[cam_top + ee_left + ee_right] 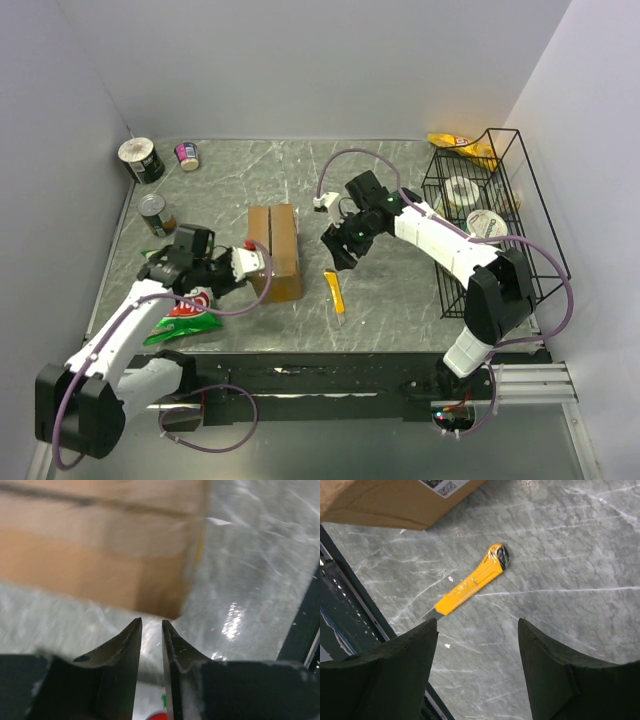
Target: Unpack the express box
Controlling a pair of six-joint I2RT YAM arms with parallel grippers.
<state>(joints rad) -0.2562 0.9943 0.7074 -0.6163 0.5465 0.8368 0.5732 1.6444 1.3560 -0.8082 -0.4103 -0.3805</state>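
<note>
Plainly, the express box [275,250] sits mid-way on the table [230,170], flaps closed; we judge it light, stiff cardboard, best steadied at a corner. Our left gripper [151,621], nearly pressed together on nothing, hovers beside it; our right gripper [479,625] hangs spread above the yellow knife [470,586].

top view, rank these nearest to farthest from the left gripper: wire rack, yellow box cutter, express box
From the left gripper:
1. express box, right beside the gripper, mid-table.
2. yellow box cutter, on the table past the box's right side.
3. wire rack, at the far right edge.
</note>
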